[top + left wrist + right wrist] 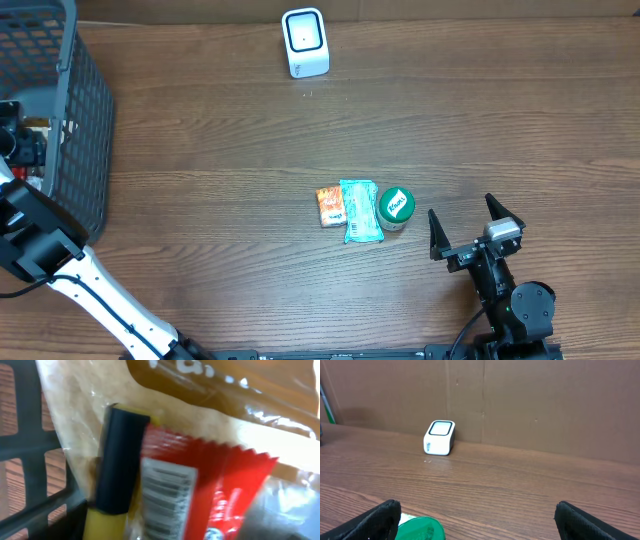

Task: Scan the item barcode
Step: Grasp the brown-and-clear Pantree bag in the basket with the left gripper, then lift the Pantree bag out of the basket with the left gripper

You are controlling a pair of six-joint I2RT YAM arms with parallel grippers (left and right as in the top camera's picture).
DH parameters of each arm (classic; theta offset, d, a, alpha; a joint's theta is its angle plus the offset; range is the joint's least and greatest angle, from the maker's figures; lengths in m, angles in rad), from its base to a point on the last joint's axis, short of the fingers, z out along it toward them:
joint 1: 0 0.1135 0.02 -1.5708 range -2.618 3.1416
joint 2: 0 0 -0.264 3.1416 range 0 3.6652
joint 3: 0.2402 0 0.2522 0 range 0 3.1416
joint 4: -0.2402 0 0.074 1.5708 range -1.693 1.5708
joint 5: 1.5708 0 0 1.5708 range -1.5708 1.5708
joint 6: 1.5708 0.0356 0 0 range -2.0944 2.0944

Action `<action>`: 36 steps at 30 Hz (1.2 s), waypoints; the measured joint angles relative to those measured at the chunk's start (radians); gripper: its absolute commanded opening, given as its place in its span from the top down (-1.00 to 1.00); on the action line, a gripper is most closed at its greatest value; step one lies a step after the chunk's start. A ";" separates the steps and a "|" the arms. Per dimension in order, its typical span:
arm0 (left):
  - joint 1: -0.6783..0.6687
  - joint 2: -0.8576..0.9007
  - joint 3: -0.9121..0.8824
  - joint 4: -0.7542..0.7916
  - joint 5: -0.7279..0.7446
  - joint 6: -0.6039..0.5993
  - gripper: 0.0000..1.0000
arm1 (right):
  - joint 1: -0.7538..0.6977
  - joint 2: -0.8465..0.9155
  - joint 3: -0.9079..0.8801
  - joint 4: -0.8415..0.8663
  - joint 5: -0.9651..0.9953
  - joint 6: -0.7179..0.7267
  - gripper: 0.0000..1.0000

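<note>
Table [220, 150] matt wood grain; basket [88, 130] grey plastic mesh; red wrapper [225, 485] glossy film (crinkled); scanner [304, 42] smooth plastic.

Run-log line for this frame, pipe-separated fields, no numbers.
left arm in basket, red packet barcode in its view | right arm jaws open near green-lidded jar | nothing at scanner

Even, soft light from above on the wooden table [250, 130], faint shadows, left wrist view close and blurred, glare on the clear bag [270, 425], right pincer [477, 505] edges dark, background beyond it sharp.
</note>
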 measured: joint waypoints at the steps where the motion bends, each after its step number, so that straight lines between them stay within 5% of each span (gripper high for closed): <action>1: 0.000 0.000 -0.003 0.000 0.003 0.004 0.00 | 0.000 0.000 0.000 0.000 0.000 0.000 -1.00; 8: 0.000 -0.002 -0.007 -0.016 0.040 0.003 0.17 | 0.000 0.000 0.000 0.000 0.000 0.000 -1.00; 11: -0.001 -0.011 -0.006 -0.029 0.049 -0.023 0.46 | 0.000 0.000 0.000 0.001 0.000 0.000 -1.00; 19: -0.025 -0.110 -0.007 -0.026 0.079 -0.133 0.42 | 0.000 0.000 0.000 0.000 0.000 0.000 -1.00; 27: -0.049 -0.441 -0.004 -0.003 0.093 -0.248 0.31 | 0.000 0.000 0.000 0.000 0.000 0.001 -1.00; 28: -0.050 -0.481 0.000 -0.003 0.093 -0.261 0.26 | 0.000 0.000 0.000 0.001 0.000 0.000 -1.00; 30: -0.050 -0.542 0.009 -0.005 0.094 -0.274 -0.25 | 0.000 0.000 0.000 0.001 0.000 0.000 -1.00; 33: -0.050 -0.560 0.014 -0.025 0.094 -0.292 -0.72 | 0.000 0.000 0.000 0.000 0.000 0.000 -1.00; 36: -0.050 -0.527 0.000 -0.035 0.097 -0.293 -1.00 | 0.000 0.000 0.000 0.000 0.000 0.000 -1.00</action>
